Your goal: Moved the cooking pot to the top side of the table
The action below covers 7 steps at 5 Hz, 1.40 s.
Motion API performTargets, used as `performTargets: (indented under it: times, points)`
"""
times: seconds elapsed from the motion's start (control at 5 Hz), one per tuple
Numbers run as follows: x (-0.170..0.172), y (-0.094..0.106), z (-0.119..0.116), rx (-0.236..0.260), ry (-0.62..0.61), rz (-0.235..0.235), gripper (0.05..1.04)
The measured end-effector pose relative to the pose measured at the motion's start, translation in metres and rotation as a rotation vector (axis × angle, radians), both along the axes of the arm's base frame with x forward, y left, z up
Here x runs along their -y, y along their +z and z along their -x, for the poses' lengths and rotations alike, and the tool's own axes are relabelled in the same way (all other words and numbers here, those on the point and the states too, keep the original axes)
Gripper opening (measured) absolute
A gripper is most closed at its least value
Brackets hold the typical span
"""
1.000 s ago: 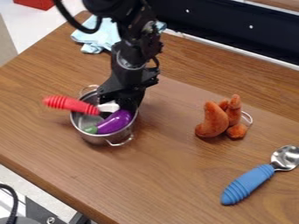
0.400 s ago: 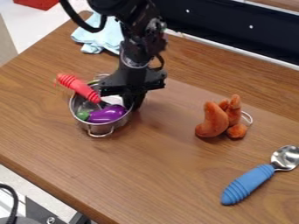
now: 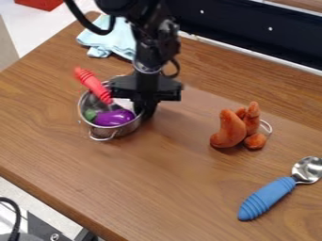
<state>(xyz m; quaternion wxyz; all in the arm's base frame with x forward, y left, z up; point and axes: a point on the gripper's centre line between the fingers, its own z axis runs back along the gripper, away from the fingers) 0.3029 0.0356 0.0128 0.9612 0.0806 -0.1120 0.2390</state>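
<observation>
The pot [image 3: 125, 130] sits at the left part of the counter [image 3: 182, 193] in the camera view, and my jaws hang at its right rim, gripping it. The top side lies up the view, toward the cloth [image 3: 117, 40], so I should carry that way, gently (the jutting red handle [image 3: 94, 87] might tip out).

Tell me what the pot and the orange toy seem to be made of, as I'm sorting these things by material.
The pot looks like metal, probably stainless steel, with a smooth silvery sheen and a thin wire-like handle. The orange toy seems to be soft fabric, likely plush and stuffed: its surface looks matt and fuzzy, its shapes rounded.
</observation>
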Motion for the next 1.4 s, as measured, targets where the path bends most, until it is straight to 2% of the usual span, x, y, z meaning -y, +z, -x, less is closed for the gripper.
performTargets:
  times: [0.2,0.8,1.2,1.4]
  points:
    - [0.007,0.005,-0.007,0.001,-0.099,-0.018,0.062]
    - [0.031,0.024,-0.035,-0.009,-0.173,-0.086,0.062]
    - [0.057,0.035,-0.065,0.017,-0.121,-0.073,0.062]
    - [0.069,0.041,-0.083,0.043,-0.095,-0.085,0.062]
